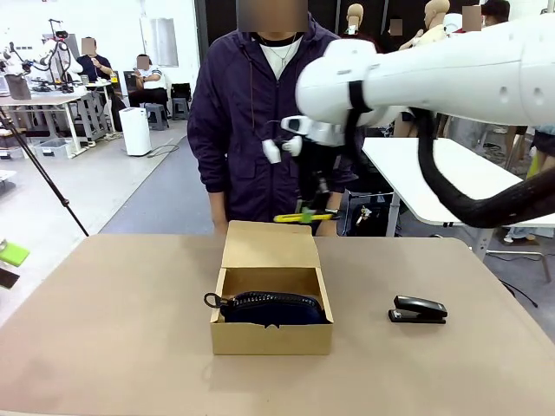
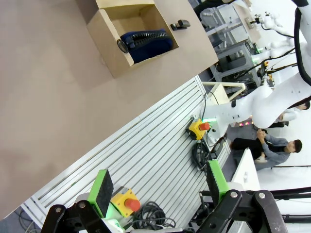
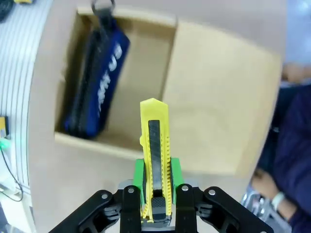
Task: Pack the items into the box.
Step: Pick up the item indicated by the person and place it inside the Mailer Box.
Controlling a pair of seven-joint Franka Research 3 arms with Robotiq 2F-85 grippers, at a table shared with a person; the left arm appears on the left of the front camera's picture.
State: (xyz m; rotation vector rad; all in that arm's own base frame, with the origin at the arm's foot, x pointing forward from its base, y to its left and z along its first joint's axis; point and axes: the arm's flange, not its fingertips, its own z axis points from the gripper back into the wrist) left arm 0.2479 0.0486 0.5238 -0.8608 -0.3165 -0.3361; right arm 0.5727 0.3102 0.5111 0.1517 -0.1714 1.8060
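1. Currently the right gripper (image 3: 155,171) has its green pads clamped on the middle of the yellow knife (image 3: 155,141), and the knife sticks out about equally on either side of them. It hangs in the air over the far side of the box (image 1: 271,336), above the open flap (image 1: 269,245) and just in front of the person.
2. The left gripper (image 2: 158,187) has its fingers wide apart and holds nothing. It is parked off the table (image 1: 113,329), well apart from the box.
3. The navy pouch (image 1: 273,308) is already inside, lying along the near wall with its ring loop poking over the left corner. The free strip runs between the pouch and the hinge.
4. Aim for that strip. You will likely need to bring the knife toward yourself and keep it lengthwise beside the pouch.
5. Go low before you let go. If you release it high, it may bounce onto the flap or wedge upright against the pouch.
6. The black stapler (image 1: 418,309) sits on the table right of the box, untouched, so leave room for it.
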